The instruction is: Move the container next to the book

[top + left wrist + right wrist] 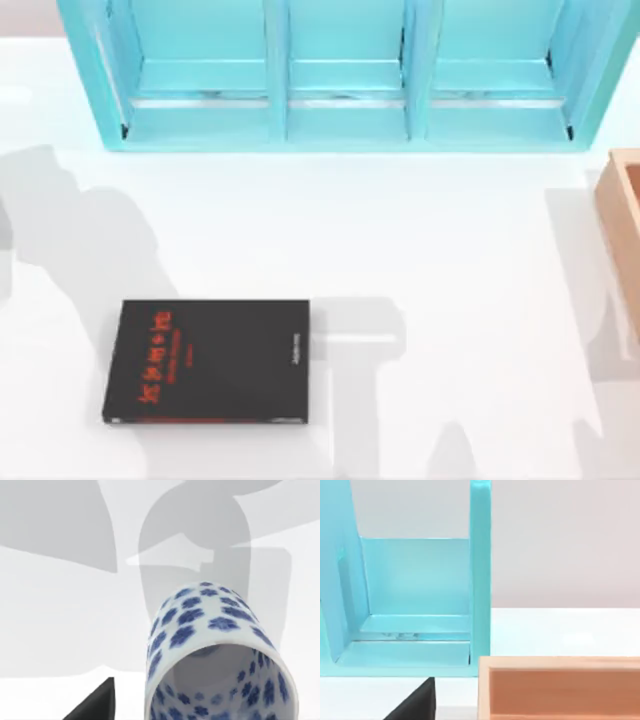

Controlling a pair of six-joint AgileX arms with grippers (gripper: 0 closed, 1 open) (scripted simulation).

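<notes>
The container [220, 650] is a white cup with blue flowers. It sits very close in the left wrist view, its mouth turned towards the camera, above white table crossed by grey shadows. A dark part of my left gripper [95, 706] shows just beside it; I cannot tell whether the cup is held. The book [207, 361] lies flat at the front left of the table in the top view, black with red-orange characters. A dark part of my right gripper [415, 702] shows in the right wrist view, facing the shelf and the box.
A big turquoise shelf unit [345, 110] spans the back of the table; its end compartment [415, 600] shows in the right wrist view. A tan wooden box [625, 215] stands at the right edge, also the box [560, 687]. Arm shadows fall on the table's left and front.
</notes>
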